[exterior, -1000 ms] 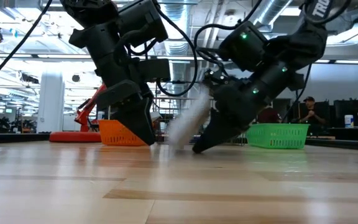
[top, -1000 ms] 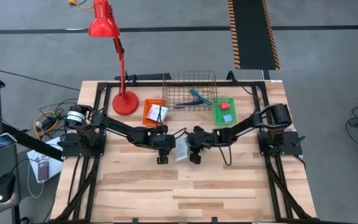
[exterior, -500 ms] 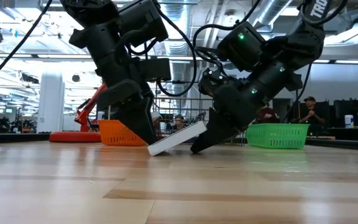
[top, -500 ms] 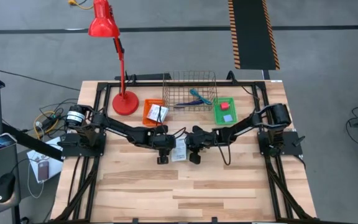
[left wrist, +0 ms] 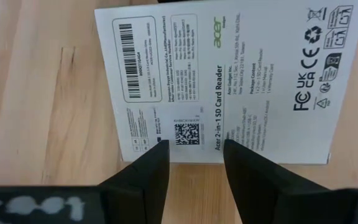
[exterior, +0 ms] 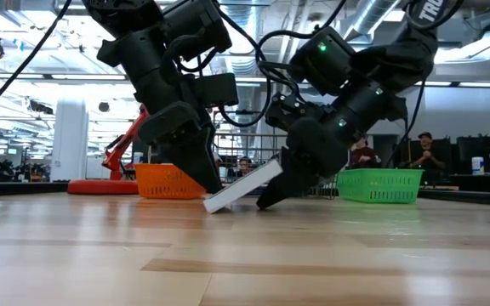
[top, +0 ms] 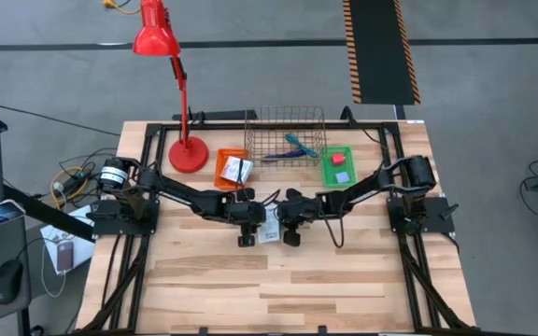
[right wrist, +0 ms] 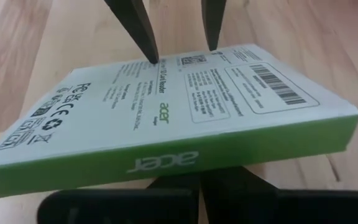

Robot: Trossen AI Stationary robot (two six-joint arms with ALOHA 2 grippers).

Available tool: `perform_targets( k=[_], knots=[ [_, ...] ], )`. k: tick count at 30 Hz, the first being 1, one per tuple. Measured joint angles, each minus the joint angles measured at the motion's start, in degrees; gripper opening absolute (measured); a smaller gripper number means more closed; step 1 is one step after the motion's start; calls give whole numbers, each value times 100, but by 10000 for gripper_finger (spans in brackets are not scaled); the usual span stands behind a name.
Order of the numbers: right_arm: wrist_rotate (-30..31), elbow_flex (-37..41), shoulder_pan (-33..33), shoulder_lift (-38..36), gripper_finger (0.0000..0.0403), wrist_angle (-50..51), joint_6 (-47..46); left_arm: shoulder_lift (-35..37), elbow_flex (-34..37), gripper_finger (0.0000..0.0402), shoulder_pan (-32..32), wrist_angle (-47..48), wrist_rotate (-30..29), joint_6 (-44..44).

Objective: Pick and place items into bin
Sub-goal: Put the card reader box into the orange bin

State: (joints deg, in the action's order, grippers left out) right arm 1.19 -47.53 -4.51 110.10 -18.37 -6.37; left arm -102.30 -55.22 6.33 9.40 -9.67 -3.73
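Tilted lower since before, the flat white card-reader box with green edge rests on the shut right gripper at three o'clock, its low edge meeting the half-open, empty left gripper at nine o'clock.

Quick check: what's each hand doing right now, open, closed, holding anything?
Left hand: open, fingers at the white box edge, not gripping it.
Right hand: closed, wedged under the box, propping it tilted.

"acer", "2-in-1 SD Card Reader" on box
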Motion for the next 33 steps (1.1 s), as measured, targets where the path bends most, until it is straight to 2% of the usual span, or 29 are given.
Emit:
perform_targets(
  k=[8, 22, 33],
  knots=[
    [84, -70, -66, 2, 5, 101, 101, 0, -2, 143, 2, 7, 2, 4],
    [100, -87, -79, -7, 88, 172, 7, 0, -4, 143, 2, 28, 4, 2],
    [294, -95, -85, -20, 93, 304, -291, 0, -4, 143, 2, 49, 9, 0]
  ],
)
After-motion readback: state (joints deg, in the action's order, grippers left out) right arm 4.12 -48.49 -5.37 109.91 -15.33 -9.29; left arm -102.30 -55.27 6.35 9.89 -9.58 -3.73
